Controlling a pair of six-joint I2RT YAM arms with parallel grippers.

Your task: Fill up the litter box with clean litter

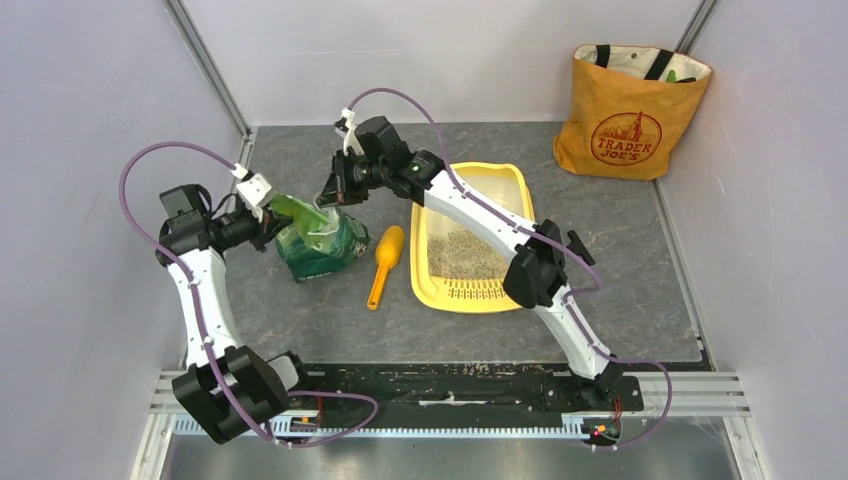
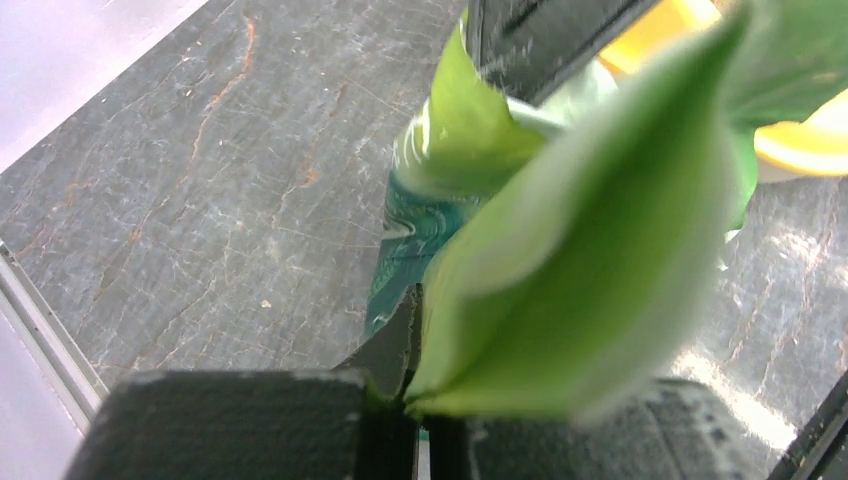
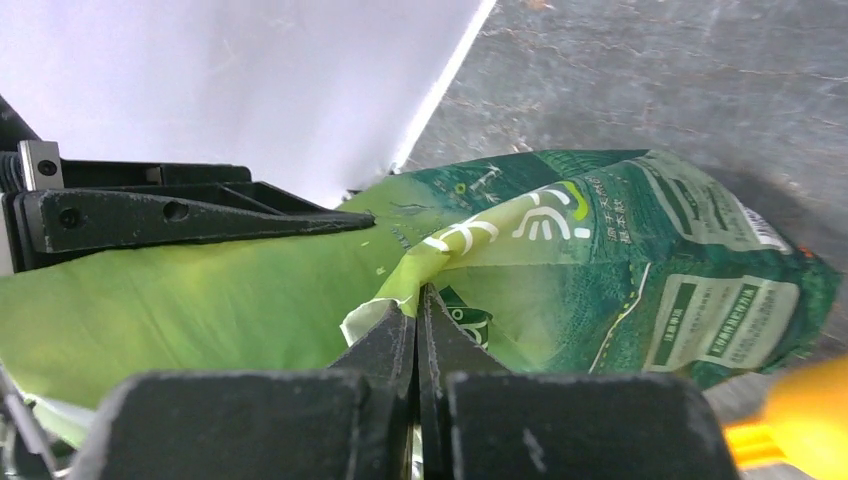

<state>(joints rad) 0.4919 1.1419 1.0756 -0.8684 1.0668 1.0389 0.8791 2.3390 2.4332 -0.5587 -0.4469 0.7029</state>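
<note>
Pinching the green bag at its top, both grippers are closed on the plastic. The left gripper has its jaws pressed together on a long light-green flap, which runs away from it toward the right arm. The right gripper clamps a folded edge of the bag's mouth, jaws tight, with the printed dark-green side just behind.

In the top view the bag stands on the grey table between the two grippers, its top stretched from left to right between them.

Just right of the bag lies the orange-yellow scoop, handle toward the near edge, apart from the bag and from the tray. Right of the scoop sits the litter box. Its long axis runs from near to far, the far end leaning a little to the right, and the slotted grate is at the near end. The clean litter covers the floor beside the grate; the far part shows pale plastic. The right arm crosses diagonally above the box and hides part of its right rim. An orange tote bag stands in the far right corner, well apart.
</note>
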